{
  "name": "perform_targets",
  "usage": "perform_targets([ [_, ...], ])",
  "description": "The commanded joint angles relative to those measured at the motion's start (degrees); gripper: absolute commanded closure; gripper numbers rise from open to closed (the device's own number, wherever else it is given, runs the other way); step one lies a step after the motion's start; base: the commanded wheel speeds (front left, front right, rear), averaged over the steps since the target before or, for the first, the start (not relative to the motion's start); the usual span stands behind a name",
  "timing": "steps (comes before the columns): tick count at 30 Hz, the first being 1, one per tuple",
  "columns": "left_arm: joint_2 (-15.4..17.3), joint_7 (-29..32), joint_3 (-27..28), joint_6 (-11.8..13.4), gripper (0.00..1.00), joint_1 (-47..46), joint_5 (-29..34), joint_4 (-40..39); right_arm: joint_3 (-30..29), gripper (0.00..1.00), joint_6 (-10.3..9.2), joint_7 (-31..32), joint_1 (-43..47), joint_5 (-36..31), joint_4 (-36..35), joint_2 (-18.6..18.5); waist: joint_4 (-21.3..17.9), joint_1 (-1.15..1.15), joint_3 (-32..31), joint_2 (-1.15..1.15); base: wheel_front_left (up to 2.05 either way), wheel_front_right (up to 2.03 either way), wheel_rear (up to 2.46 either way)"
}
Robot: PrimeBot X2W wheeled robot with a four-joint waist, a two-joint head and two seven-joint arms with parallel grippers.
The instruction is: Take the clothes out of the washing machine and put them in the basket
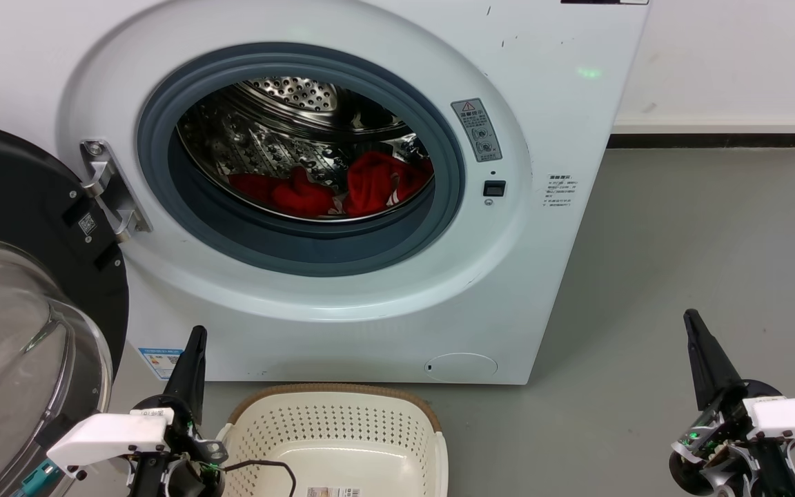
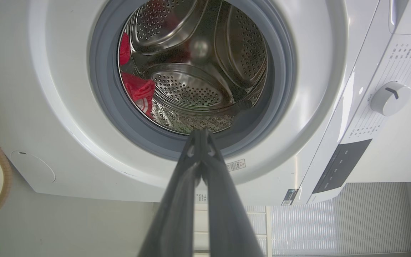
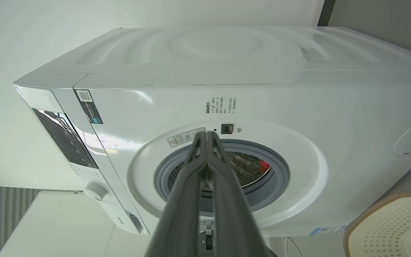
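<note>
The white washing machine stands in front of me with its door swung open to the left. Red clothes lie at the bottom of the steel drum; the left wrist view shows them too, and a red patch shows in the right wrist view. The cream basket with a brown rim sits on the floor below the porthole. My left gripper is shut and empty at the lower left, beside the basket. My right gripper is shut and empty at the lower right, over the floor.
Grey floor spreads to the right of the washer, up to a white wall with a dark skirting. The open door with its glass bowl juts out at the left, close to my left arm. A black cable shows over the basket's left side.
</note>
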Motion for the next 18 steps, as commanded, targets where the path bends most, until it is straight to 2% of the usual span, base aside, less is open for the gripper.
perform_targets([
  [1,-0.13,0.13,0.14,-0.08,1.0,-0.36,-0.14,-0.05,-0.02,1.0,-0.02,0.05,-0.67,0.2,0.06,-0.27,0.0,0.0,0.0,0.0,0.0,0.0,0.0],
  [18,-0.13,0.13,0.14,-0.08,1.0,-0.36,-0.14,-0.05,-0.02,1.0,-0.02,0.05,-0.67,0.2,0.06,-0.27,0.0,0.0,0.0,0.0,0.0,0.0,0.0],
])
